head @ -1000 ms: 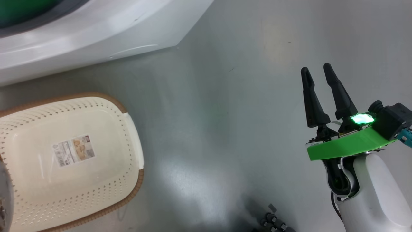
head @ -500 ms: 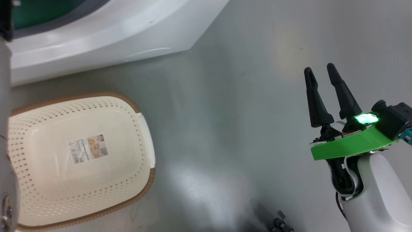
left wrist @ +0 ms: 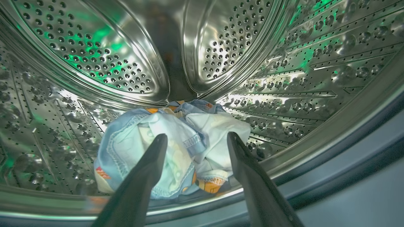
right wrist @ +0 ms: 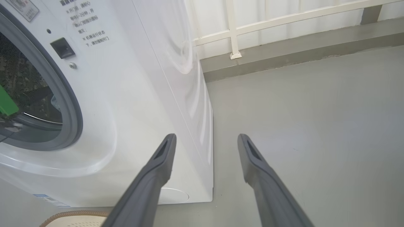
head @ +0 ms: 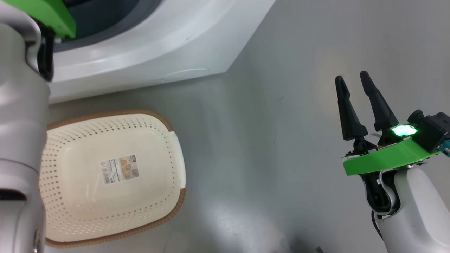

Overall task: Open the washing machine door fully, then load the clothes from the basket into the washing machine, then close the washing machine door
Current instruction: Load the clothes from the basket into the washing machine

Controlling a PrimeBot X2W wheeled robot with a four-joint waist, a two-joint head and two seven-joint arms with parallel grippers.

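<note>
Both spread apart, left gripper facing clothes in drum, right gripper over glossy grey floor, white railing beyond

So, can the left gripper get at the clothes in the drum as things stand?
Probably yes: the left gripper is open and points straight at the clothes lying low in the drum, with nothing seen between them.

lt-blue clothes (orange print), cream basket
</note>
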